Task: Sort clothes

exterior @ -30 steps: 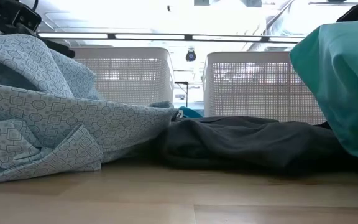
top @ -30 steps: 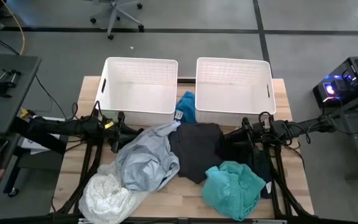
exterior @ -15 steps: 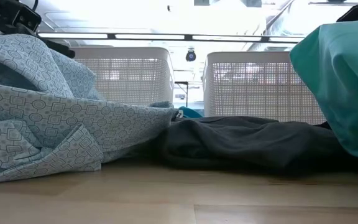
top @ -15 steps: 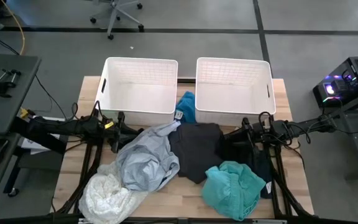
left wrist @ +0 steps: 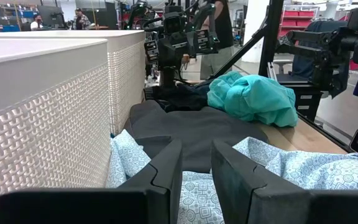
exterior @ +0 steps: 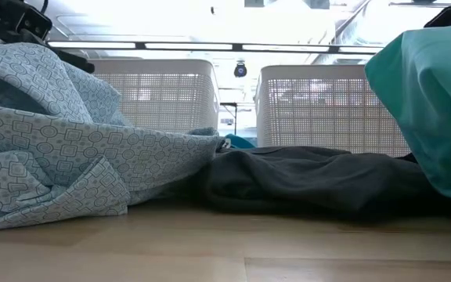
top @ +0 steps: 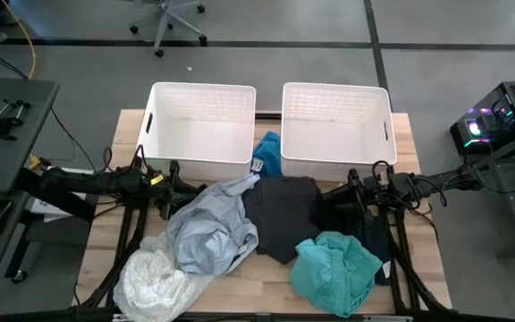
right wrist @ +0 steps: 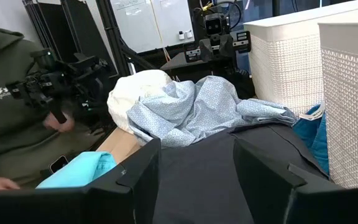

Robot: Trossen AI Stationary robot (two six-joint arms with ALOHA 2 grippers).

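Note:
The clothes lie in a heap on the wooden table (top: 266, 282). A white lacy garment (top: 155, 282) is near left, with a pale grey-blue patterned one (top: 208, 228) beside it. A dark grey one (top: 280, 215) is in the middle and a teal one (top: 333, 268) near right. A blue one (top: 269, 154) is wedged between the two baskets. My left gripper (top: 175, 185) stands open and level at the pale garment's left edge, its fingers over that cloth (left wrist: 196, 168). My right gripper (top: 342, 191) stands open and level over the dark cloth (right wrist: 196, 168).
Two white mesh baskets (top: 202, 130) (top: 336, 130) stand side by side at the table's far edge. More black cloth (top: 369, 228) lies under the right arm. A person (right wrist: 11, 112) holding a device shows beyond the table in the right wrist view.
Both arms and all the clothes have kept still. A person's hand that showed beside the table's left edge in the high view has gone out of sight.

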